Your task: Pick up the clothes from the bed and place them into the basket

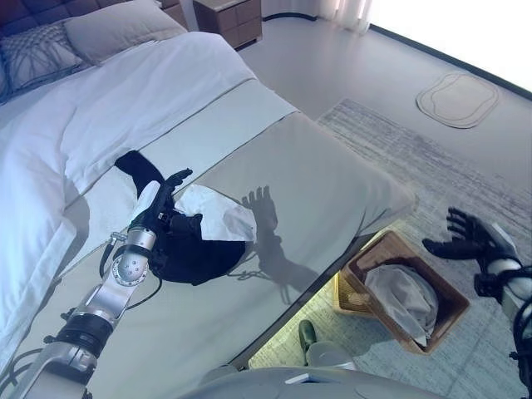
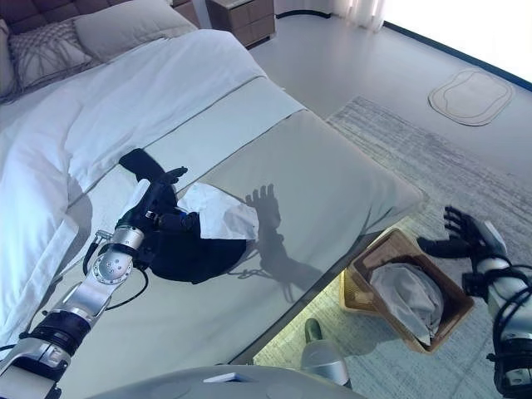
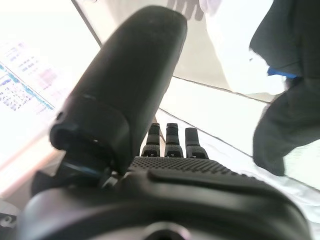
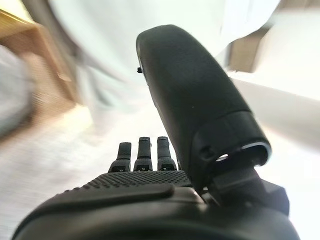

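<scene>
A dark garment [image 1: 195, 253] and a white garment [image 1: 218, 218] lie together on the grey bed cover [image 1: 316, 183]. A dark sleeve [image 1: 137, 169] stretches toward the pillows. My left hand [image 1: 164, 199] is open well above the bed, fingers straight; its wrist view shows the dark cloth [image 3: 285, 100] past the fingers [image 3: 172, 140]. A wicker basket [image 1: 445, 291] stands on the floor by the bed with a grey garment [image 1: 407, 303] in it. My right hand [image 1: 465, 237] is open and empty, hovering right of the basket.
A white duvet [image 1: 100, 116] and pillows [image 1: 108, 29] cover the bed's far part. A wooden nightstand [image 1: 233, 17] stands beyond the bed. A grey rug [image 1: 432, 166] lies under the basket, and a small mat [image 1: 457, 98] on the floor farther off.
</scene>
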